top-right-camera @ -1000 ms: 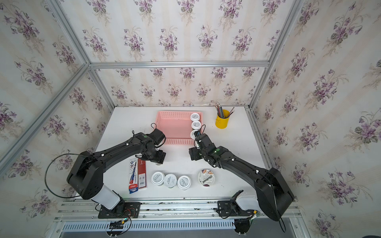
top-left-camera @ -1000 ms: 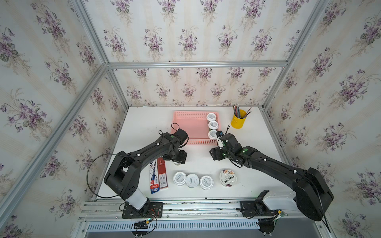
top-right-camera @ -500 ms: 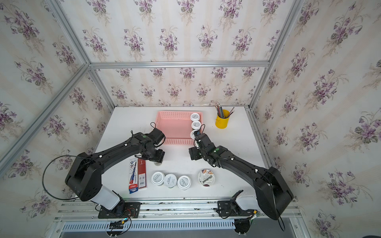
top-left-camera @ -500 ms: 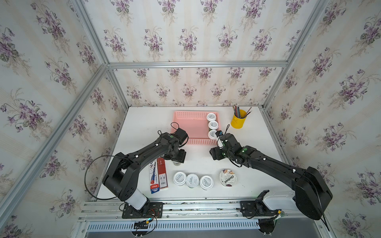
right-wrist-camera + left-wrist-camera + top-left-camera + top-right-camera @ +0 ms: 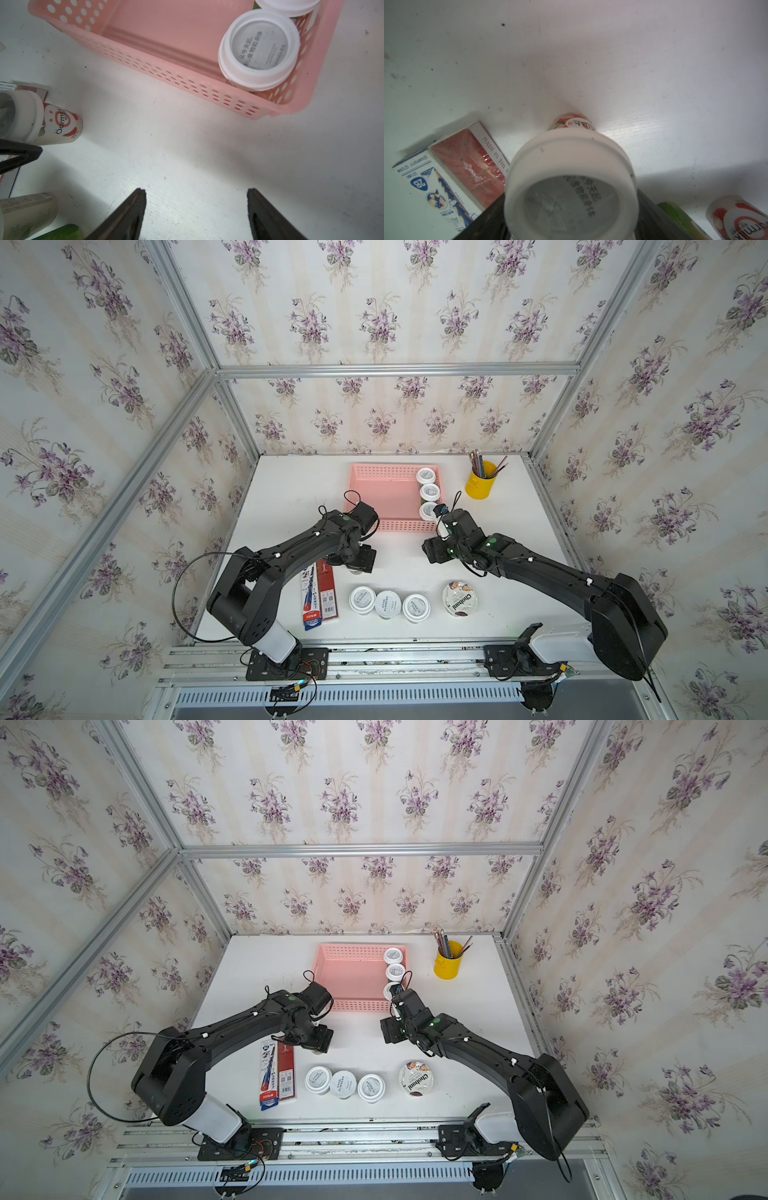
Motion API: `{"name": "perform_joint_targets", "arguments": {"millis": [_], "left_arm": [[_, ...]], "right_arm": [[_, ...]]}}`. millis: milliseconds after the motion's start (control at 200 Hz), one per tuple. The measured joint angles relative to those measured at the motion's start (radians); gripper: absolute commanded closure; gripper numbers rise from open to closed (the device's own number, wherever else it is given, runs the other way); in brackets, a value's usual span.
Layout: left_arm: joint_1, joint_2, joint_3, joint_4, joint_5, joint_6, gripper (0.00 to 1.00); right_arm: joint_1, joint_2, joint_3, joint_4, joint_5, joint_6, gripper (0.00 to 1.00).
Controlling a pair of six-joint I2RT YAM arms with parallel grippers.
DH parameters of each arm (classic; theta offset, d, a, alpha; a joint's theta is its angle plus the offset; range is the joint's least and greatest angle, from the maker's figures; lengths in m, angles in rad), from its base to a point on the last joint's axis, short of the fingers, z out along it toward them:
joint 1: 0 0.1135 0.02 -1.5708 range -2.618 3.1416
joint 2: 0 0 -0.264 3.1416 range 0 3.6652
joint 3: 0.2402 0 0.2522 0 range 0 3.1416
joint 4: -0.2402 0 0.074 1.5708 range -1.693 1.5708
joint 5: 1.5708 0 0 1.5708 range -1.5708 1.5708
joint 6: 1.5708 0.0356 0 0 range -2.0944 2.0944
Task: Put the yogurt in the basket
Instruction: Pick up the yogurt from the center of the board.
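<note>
Near row: three yogurt cups (image 5: 388,603) and the Chobani cup (image 5: 460,599) stand on the bench (image 5: 291,497). The left claw (image 5: 355,562) flanks a standing cup (image 5: 571,187); whether it grips cannot be told. The right claw (image 5: 196,193) hangs released and empty. Farther back, stowed cups (image 5: 429,492) line the basket's (image 5: 386,526) right wall, apparently saving floor for the rest.

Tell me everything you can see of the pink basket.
The basket is a shallow rectangular tray, pink plastic by its look, with small-holed lattice walls and a solid floor. It sits flat on the white table, toward the back, beside the yellow pencil cup. Three white-lidded yogurt cups stand in a row inside along the wall nearest that cup; the remaining floor is bare. The right gripper, jaws open, hangs before it without touching.
</note>
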Motion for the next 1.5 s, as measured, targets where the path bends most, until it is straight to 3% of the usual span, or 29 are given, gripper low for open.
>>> {"name": "perform_joint_targets", "arguments": {"millis": [470, 1019, 1498], "left_arm": [[-0.002, 0.009, 0.015, 0.000, -0.001, 0.005, 0.23], [-0.002, -0.008, 0.021, -0.033, -0.010, 0.005, 0.26], [-0.002, -0.057, 0.157, -0.142, -0.064, 0.015, 0.26]], "right_arm": [[0.000, 0.002, -0.002, 0.000, 0.001, 0.000, 0.19], [0.000, 0.001, -0.003, 0.000, 0.002, 0.000, 0.19], [0.000, -0.066, -0.013, 0.001, 0.053, 0.004, 0.20]]}}
